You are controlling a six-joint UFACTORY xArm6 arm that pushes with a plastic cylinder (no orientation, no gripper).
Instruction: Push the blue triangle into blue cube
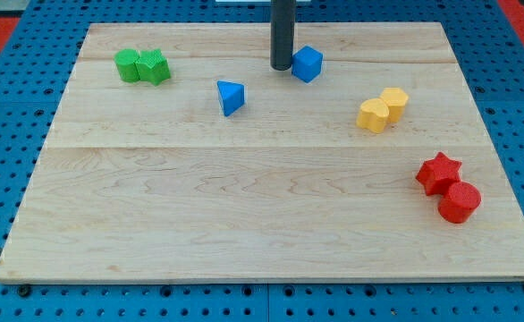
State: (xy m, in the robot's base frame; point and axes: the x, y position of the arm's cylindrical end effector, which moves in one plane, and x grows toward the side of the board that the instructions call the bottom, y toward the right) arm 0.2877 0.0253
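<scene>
The blue triangle [231, 97] lies on the wooden board [244, 197] in the upper middle. The blue cube [307, 63] sits up and to the right of it, well apart from it. My tip [282, 67] stands just left of the blue cube, very close to or touching it, and up and to the right of the blue triangle.
Two green blocks [142, 66] sit together at the view's upper left. Two yellow blocks [382, 109] sit together at the right. A red star [438, 173] and a red cylinder [460, 202] sit together at the lower right. A blue pegboard surrounds the board.
</scene>
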